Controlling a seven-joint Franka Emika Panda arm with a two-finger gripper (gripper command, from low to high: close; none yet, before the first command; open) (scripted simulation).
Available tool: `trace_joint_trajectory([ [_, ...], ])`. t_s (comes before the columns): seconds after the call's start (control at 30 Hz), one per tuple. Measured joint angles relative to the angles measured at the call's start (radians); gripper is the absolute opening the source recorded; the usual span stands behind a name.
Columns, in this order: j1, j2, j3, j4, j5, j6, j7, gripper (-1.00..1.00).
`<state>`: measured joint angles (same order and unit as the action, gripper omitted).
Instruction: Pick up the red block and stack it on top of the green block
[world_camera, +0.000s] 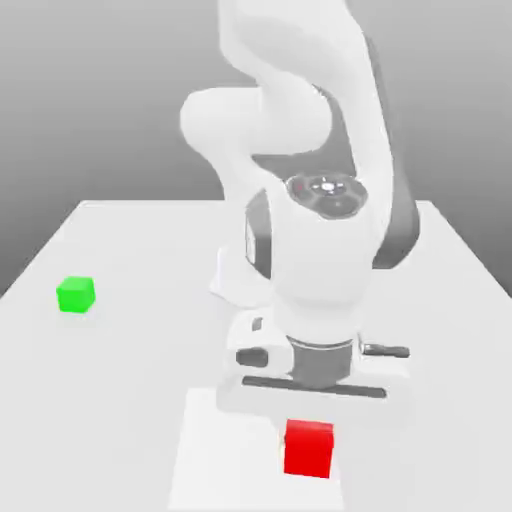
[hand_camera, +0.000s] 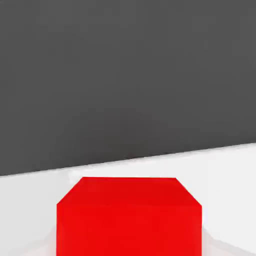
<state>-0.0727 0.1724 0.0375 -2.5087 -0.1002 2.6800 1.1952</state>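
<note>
The red block (world_camera: 308, 452) lies at the near end of the white table, straight under the arm's lowered hand. My gripper (world_camera: 308, 432) reaches down onto it and is shut on the red block. In the hand view the red block (hand_camera: 129, 217) sits very close, with a pale finger edge (hand_camera: 214, 242) against its side. Whether the block rests on the table or hangs just above it I cannot tell. The green block (world_camera: 76, 294) stands alone on the table, far off toward the exterior view's left and further back.
The white table (world_camera: 140, 380) runs wide between the two blocks. The arm's base and bulky white links (world_camera: 300, 250) rise in the middle, behind the hand. The table's near edge lies just past the red block.
</note>
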Motion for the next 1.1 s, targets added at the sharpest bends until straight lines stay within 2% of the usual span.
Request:
trace_joint_trajectory([
  [0.17,-0.148,-0.089,-0.156,-0.079,-0.056,-0.006,0.198,-1.0],
  [0.4,-0.527,-0.238,-0.314,-0.205,-0.145,-0.018,0.541,-1.0],
  [0.7,-0.837,-0.395,-0.495,-0.357,-0.162,-0.018,0.866,-1.0],
  [0.77,-0.872,-0.379,-0.536,-0.376,-0.131,0.016,0.892,-1.0],
  [0.9,-0.84,-0.275,-0.567,-0.379,-0.023,0.119,0.832,-1.0],
  [1.03,-0.813,-0.144,-0.541,-0.378,0.181,0.233,0.691,-1.0],
  [1.07,-0.816,-0.127,-0.529,-0.378,0.213,0.247,0.669,1.0],
  [1.1,-0.816,-0.127,-0.529,-0.378,0.213,0.247,0.669,1.0],
])
